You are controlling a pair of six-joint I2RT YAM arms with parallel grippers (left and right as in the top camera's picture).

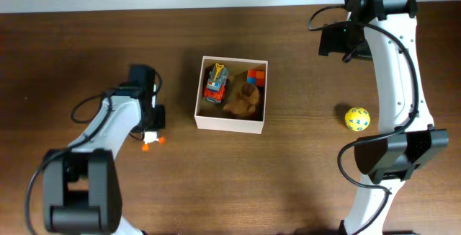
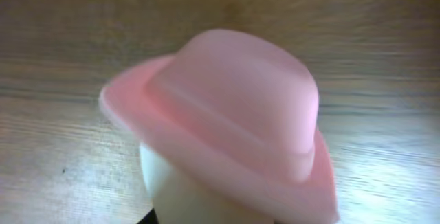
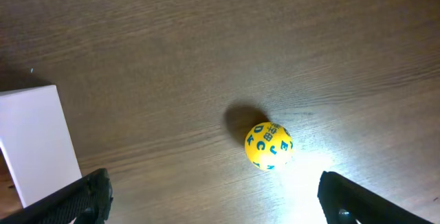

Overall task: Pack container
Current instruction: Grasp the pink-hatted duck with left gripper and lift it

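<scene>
Brown wooden table (image 1: 302,192) is occupied by the square, white-walled, tan-lined container (image 1: 229,124); the right gripper (image 3: 213,195) is spread empty, while the left gripper (image 1: 152,128) is nearly closed.

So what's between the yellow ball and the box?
Nothing, just bare brown table. The overhead view shows no toys on the stretch from the yellow ball to the container, and the right wrist view shows the same.
</scene>
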